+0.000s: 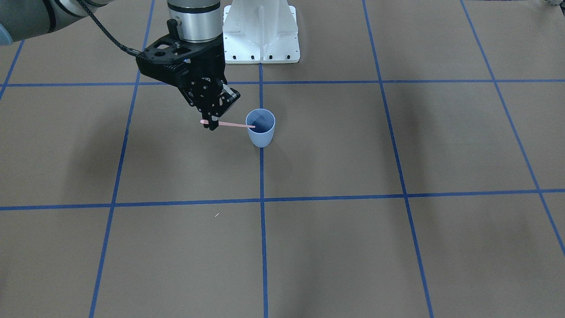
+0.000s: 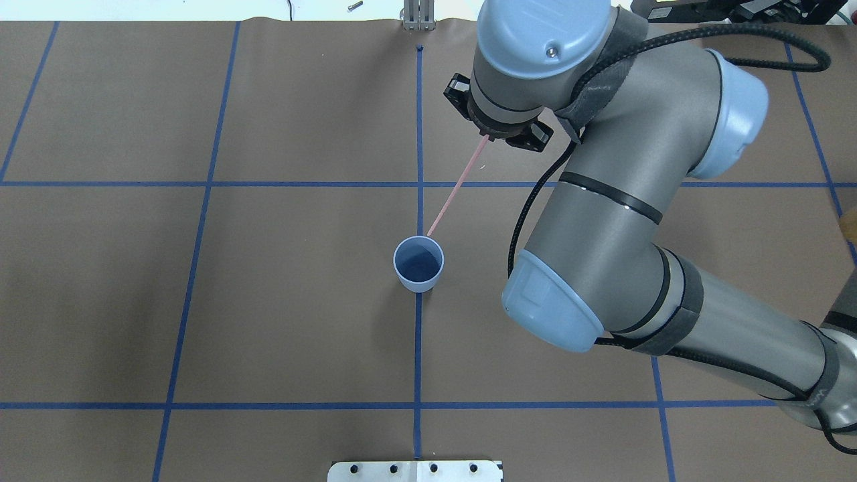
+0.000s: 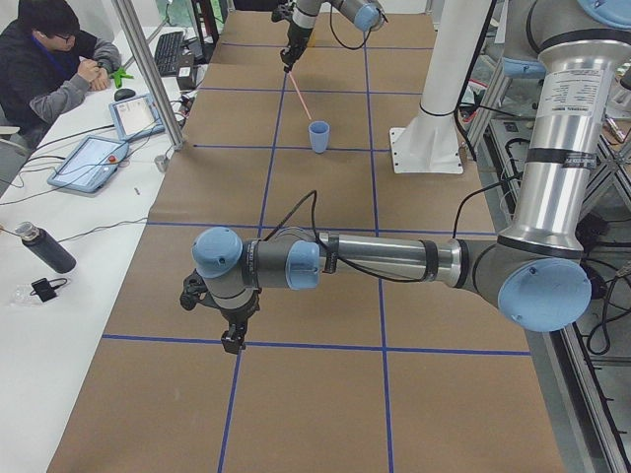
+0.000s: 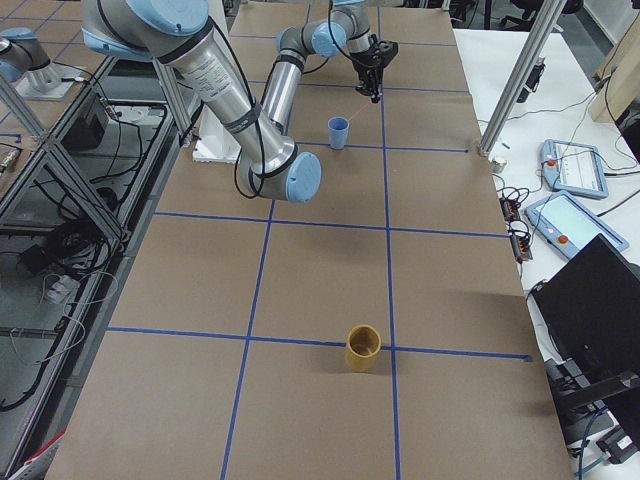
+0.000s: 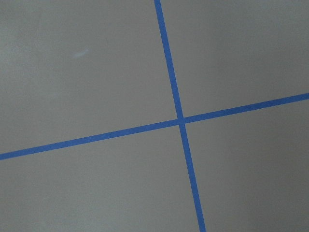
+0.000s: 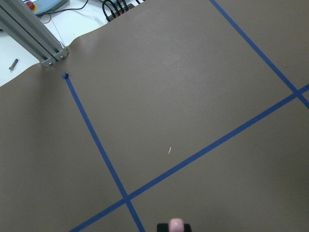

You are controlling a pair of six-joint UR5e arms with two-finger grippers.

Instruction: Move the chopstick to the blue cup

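The brown-papered table (image 1: 353, 154), gridded with blue tape lines (image 1: 261, 221), carries little. The right arm (image 2: 602, 201) reaches out over its middle. The left arm (image 3: 375, 261) hangs over a tape crossing well apart from the work, and whether the left gripper (image 3: 233, 340) is apart or together cannot be told. A tan cup (image 4: 362, 347) stands far off at the table's other end.

The right gripper (image 1: 211, 126) is clamped on the pink chopstick (image 1: 234, 125) close to its blunt upper end. Seen from overhead, it hangs at about 1 o'clock from the blue cup (image 1: 260, 139). The stick slants down from it, its thin tip at the cup's rim on that same 1 o'clock side, seemingly just over the mouth.

The chopstick looks light, stiff and smooth, so it may pivot or slip between the pads. The hold near the thick end suits it, leaving the long free end to go in first. The cup looks light too and could tip under a sideways push from the tip.
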